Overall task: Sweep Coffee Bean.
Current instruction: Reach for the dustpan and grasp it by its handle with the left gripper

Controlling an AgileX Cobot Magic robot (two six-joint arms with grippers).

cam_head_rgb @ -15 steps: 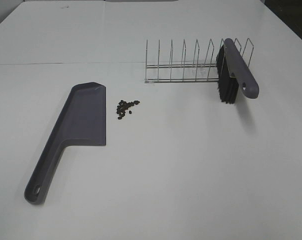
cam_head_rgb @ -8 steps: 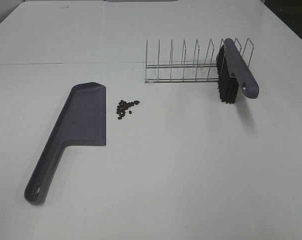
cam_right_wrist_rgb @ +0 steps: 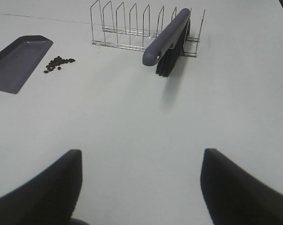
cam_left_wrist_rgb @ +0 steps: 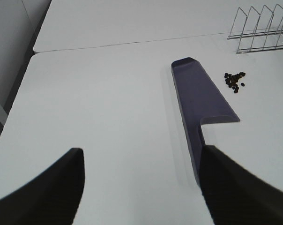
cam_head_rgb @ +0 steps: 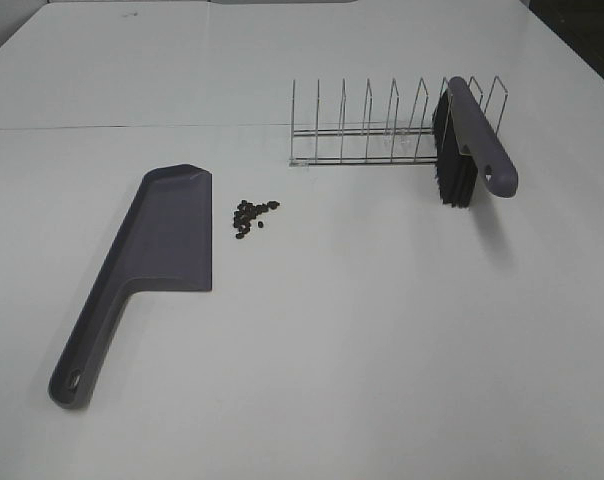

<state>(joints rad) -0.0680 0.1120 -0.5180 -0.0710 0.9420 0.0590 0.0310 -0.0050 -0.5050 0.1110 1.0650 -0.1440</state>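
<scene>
Beans (cam_head_rgb: 253,215): we are logging them beside dustpan (cam_head_rgb: 162,240).
Brush (cam_head_rgb: 475,125): leaning in rack (cam_head_rgb: 352,160).
Left gripper (cam_left_wrist_rgb: 141,154), right gripper (cam_right_wrist_rgb: 141,152): fingers standing apart.

White table (cam_head_rgb: 332,350): grey dustpan (cam_head_rgb: 162,235), coffee bean cluster (cam_head_rgb: 252,215) just beside it, wire rack (cam_head_rgb: 354,160).

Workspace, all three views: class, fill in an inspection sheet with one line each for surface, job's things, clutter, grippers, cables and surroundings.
Surface: white table, bare apart from the items below.
Job's things: beans in a small cluster; dustpan lying flat just left of them, not touching; brush propped in the rack's right end, bristles down.
Clutter: wire rack behind the beans.
Grippers: left gripper and right gripper, jaws open, holding nothing.
Cables: nothing seen.
Surroundings: second table butted behind.
</scene>
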